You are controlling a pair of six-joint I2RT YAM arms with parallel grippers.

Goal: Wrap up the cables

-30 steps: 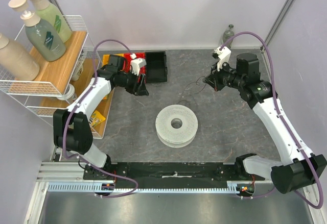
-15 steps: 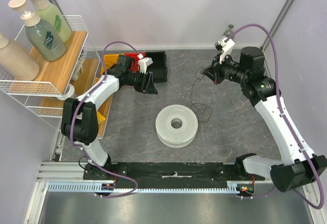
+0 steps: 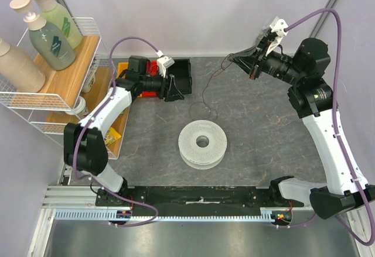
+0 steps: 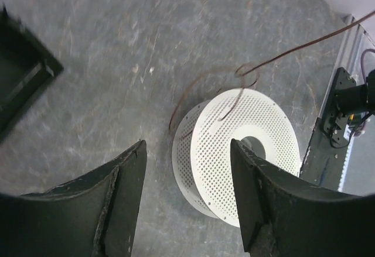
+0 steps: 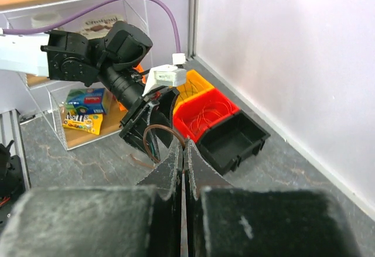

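Observation:
A white perforated spool lies flat mid-table; it also shows in the left wrist view. The cable is a very thin dark wire running from the spool's far side up to my right gripper. That gripper is raised at the back right and shut on the wire. In the right wrist view its jaws pinch the wire, which loops just past the tips. My left gripper is open and empty, hovering by the black bin and facing the spool. In its wrist view the loose wire curls above the spool.
Black, red and yellow bins sit at the back left; the red one holds thin wires. A wire shelf with bottles and snack packs stands at the left. A black rail runs along the near edge.
My right gripper has risen and moved back, drawing the wire up off the table. My left gripper has shifted right, near the black bin, still open.

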